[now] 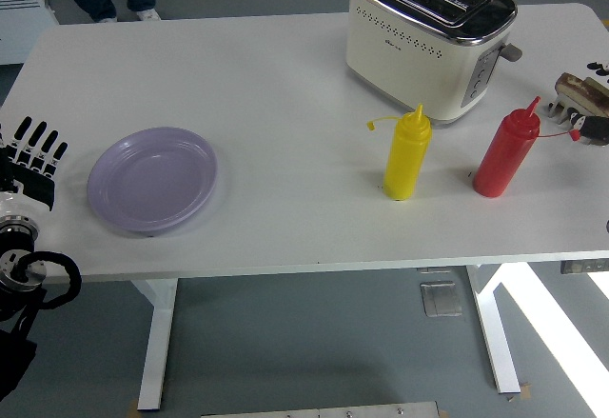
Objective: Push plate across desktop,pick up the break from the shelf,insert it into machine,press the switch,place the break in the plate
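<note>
While the left robot hand (pixel 30 163) hovers at the tabletop's (pixel 285 104) left edge with its black fingers spread and holding nothing, the lavender plate (pixel 152 179) lies just to its right, apart from it, on the near left part of the white surface. Bare tabletop stretches from the plate's right rim to a yellow squeeze bottle (pixel 406 154), with a red squeeze bottle (pixel 506 149) further right. Behind the bottles, a cream toaster (pixel 429 34) stands near the far edge. At the right edge is the right robot hand holding bread (pixel 580 93). The plate's near rim lies close to the tabletop's front edge.
</note>
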Controlling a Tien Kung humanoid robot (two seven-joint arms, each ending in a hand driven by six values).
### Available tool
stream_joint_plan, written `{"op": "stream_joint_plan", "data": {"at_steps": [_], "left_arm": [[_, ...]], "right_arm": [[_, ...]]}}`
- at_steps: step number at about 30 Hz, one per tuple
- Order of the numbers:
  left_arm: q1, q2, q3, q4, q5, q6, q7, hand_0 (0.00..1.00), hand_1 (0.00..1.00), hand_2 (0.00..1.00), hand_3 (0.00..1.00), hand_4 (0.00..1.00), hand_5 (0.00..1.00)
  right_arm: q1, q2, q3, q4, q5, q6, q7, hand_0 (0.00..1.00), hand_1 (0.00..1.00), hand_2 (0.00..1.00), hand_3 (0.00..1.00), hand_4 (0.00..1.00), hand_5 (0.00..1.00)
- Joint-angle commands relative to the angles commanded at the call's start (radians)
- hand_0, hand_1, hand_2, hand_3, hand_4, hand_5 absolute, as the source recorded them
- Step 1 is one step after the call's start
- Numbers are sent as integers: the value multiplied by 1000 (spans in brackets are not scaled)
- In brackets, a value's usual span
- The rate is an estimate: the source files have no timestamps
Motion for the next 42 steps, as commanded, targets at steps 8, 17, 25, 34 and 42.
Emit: {"op": "stream_joint_plan", "data": {"at_steps": [8, 17, 25, 34, 42], "left_arm": [[-19, -9, 45, 16, -4, -2, 7, 785, 737, 690, 685, 696, 827], [-34, -18, 83, 23, -9, -6, 14, 785, 738, 691, 684, 696, 827], [-42, -23, 114, 21, -15, -6, 19, 785, 738, 690, 684, 697, 829], [-54, -33, 166, 11, -33, -10, 20, 784, 738, 689, 684, 697, 829], [-62, -39, 201, -5, -43, -9, 19, 785, 739, 689, 684, 696, 830]], "right_arm": [[16, 3, -19, -22, 4, -14, 0, 773, 737, 754, 782, 756, 159], [30, 3, -37, -48, 2, -34, -7, 750, 713, 719, 765, 754, 155], [36, 2, -51, -70, 10, -45, -8, 717, 661, 623, 723, 724, 141], [37, 3, -62, -77, 16, -66, -6, 711, 655, 600, 692, 708, 133], [40, 4, -73, -77, 26, -83, -1, 703, 646, 584, 639, 684, 126]]}}
